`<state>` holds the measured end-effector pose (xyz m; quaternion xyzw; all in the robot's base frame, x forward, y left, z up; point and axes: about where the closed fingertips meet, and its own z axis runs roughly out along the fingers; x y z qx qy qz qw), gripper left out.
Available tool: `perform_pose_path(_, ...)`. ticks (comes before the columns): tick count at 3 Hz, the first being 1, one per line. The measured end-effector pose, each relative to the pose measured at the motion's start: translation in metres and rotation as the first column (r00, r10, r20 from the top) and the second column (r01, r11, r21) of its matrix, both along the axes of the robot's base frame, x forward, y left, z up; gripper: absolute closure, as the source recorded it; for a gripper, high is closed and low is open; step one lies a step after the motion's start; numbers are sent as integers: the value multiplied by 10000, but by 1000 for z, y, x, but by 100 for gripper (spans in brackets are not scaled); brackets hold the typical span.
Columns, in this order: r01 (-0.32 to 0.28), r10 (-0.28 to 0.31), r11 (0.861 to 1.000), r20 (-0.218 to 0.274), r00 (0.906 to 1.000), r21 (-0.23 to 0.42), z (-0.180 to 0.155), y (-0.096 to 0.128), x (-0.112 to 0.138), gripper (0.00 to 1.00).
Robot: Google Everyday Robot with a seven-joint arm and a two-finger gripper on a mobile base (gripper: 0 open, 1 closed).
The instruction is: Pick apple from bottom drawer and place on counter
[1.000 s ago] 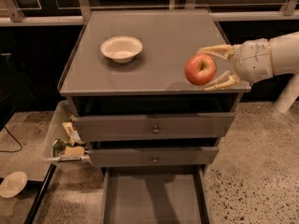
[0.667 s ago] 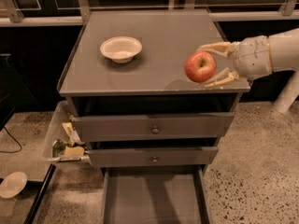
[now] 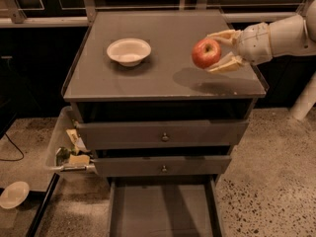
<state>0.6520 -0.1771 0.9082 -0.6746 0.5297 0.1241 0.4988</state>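
Note:
The red apple (image 3: 206, 53) is held in the air above the right part of the counter (image 3: 163, 78), casting a shadow on it. My gripper (image 3: 215, 50) reaches in from the right and is shut on the apple, one pale finger above it and one below. The bottom drawer (image 3: 163, 211) is pulled out at the foot of the cabinet, its grey floor bare.
A white bowl (image 3: 129, 51) sits on the counter's left part. Two knobbed drawers (image 3: 163, 135) are shut below the top. A clear bin with scraps (image 3: 66, 147) hangs at the cabinet's left. A white dish (image 3: 14, 195) lies on the floor at left.
The gripper with the apple has moved a little farther in over the counter.

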Motion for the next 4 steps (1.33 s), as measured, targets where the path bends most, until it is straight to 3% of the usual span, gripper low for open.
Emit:
perform_pose_path(1, 678, -611, 9950, -903, 9940, 735, -17, -12, 30, 100)
perform_pose_path(2, 1287, -1059, 9847, -1827, 9775, 1176, -37, -23, 44, 100)
perform_pose_path(3, 1416, -1123, 9838, -2365, 9651, 1104, -48, -18, 52, 100)
perform_pose_path(4, 1398, -1201, 9882, -2481, 9613, 632, -48, -10, 56, 81)
